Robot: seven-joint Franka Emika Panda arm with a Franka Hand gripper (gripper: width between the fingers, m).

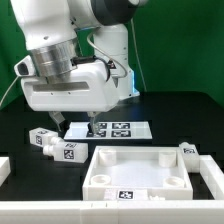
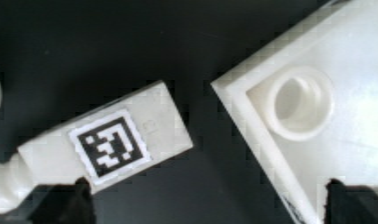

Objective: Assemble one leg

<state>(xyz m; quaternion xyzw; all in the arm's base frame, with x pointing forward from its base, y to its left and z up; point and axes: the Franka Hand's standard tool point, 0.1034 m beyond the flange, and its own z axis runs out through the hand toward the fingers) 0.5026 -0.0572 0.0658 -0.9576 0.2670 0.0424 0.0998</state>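
Hovering over small stubby white plastic leg (image 2: 111,146), just beside large white square panel (image 2: 332,55) corner: our two-finger gripper (image 2: 207,203), jaws apart, empty. We judge grasp pending; next, lower, straddle, close.

Leg (image 1: 68,152) just off the panel (image 1: 97,168) on the exterior view's left, marker board (image 1: 110,128) behind them.
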